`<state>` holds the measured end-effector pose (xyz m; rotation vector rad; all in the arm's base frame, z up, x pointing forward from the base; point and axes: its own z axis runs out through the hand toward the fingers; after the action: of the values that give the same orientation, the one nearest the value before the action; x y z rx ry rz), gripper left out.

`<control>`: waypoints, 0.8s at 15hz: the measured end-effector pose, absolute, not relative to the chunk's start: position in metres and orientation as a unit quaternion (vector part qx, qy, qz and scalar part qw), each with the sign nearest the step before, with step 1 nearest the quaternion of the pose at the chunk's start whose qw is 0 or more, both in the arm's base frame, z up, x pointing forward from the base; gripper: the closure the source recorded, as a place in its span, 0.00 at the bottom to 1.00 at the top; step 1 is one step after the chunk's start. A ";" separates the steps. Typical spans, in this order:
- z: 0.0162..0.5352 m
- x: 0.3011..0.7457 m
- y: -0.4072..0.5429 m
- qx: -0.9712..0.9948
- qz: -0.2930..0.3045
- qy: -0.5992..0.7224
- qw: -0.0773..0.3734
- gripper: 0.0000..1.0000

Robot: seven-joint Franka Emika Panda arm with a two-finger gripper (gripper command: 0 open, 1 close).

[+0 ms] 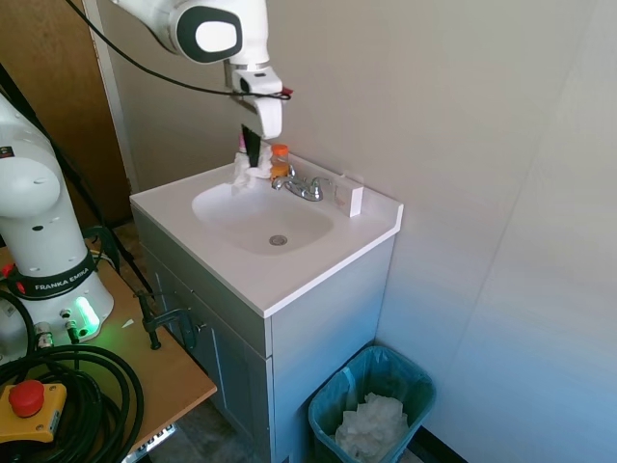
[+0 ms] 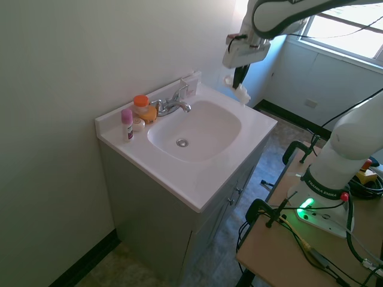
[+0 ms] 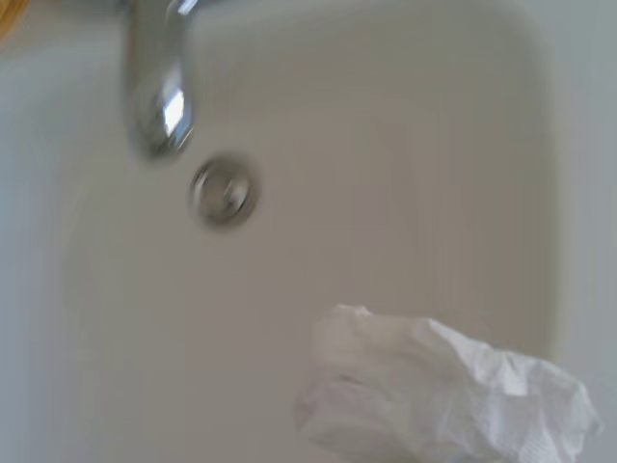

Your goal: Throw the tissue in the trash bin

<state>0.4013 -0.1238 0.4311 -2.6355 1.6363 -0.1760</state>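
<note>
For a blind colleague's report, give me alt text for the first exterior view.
A white robot arm's gripper holds a tissue above a white sink. On the floor beside the vanity stands a teal-lined bin with crumpled paper inside.

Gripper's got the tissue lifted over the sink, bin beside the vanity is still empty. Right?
Not quite. The gripper does hold the tissue over the sink, but the trash bin is not empty: the first exterior view shows crumpled white paper already inside its teal bag.
</note>
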 end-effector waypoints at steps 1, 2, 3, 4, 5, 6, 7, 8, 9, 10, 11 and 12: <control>0.439 0.408 -0.156 -0.828 -0.076 0.554 0.026 1.00; 0.441 0.413 -0.187 -0.809 -0.090 0.580 0.031 1.00; 0.437 0.418 -0.220 -0.789 -0.102 0.606 0.032 1.00; 0.429 0.421 -0.252 -0.768 -0.109 0.631 0.032 1.00; 0.417 0.424 -0.286 -0.745 -0.113 0.657 0.029 1.00; 0.402 0.426 -0.318 -0.722 -0.115 0.681 0.025 1.00; 0.387 0.429 -0.345 -0.700 -0.118 0.704 0.019 1.00; 0.370 0.435 -0.367 -0.677 -0.119 0.726 0.010 1.00; 0.351 0.443 -0.382 -0.655 -0.116 0.746 -0.001 1.00; 0.329 0.455 -0.390 -0.637 -0.110 0.762 -0.012 1.00; 0.306 0.470 -0.394 -0.629 -0.101 0.771 -0.022 1.00; 0.284 0.485 -0.394 -0.629 -0.091 0.771 -0.029 1.00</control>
<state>0.4852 -0.3941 0.2841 -2.0144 2.4685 -0.2919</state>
